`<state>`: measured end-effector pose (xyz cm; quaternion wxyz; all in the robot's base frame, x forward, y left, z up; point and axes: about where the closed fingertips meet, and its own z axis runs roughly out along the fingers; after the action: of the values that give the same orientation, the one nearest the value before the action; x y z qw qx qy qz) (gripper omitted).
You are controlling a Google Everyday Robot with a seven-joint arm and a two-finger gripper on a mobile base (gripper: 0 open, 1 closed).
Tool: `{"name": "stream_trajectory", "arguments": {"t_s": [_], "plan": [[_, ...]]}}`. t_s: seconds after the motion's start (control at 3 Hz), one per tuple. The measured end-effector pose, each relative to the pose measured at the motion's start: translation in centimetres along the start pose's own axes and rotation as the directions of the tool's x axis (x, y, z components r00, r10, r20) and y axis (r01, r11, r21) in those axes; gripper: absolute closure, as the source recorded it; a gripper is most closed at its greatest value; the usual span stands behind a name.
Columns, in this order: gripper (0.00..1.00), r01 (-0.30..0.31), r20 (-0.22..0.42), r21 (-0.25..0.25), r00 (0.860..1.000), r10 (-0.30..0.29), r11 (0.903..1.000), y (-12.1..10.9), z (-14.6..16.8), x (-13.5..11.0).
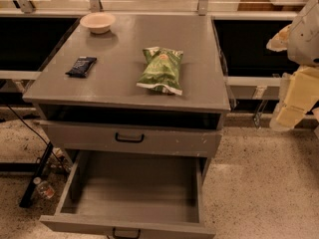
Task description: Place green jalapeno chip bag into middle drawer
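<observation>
Reach step: gripper (293, 102) at 3 o'clock, right of the cabinet top (119, 83), opening can't tell, not carrying the bag. green jalapeno chip bag (162, 69) lies mid-top; middle drawer (134, 188) open at 6 o'clock. Come down over the puffy middle and pinch lightly.

The pale cream robot gripper (291, 103) hangs blurred at the right edge, partly cut off. The bottom edge crops the open grey middle drawer (134, 193) at its black handle (124, 233). Print on the light-green crinkly chip bag (162, 69) is unreadable.
</observation>
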<state>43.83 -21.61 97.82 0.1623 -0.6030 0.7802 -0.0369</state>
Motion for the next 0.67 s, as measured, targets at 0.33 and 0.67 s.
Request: {"name": "stream_trajectory", "arguments": {"t_s": [0.33, 0.67], "plan": [[0.0, 0.0, 0.0, 0.0, 1.0, 0.0, 1.0, 0.0, 0.0, 0.0], [0.0, -0.046, 0.001, -0.014, 0.999, 0.046, 0.9989, -1.6, 2.6, -1.4]]}}
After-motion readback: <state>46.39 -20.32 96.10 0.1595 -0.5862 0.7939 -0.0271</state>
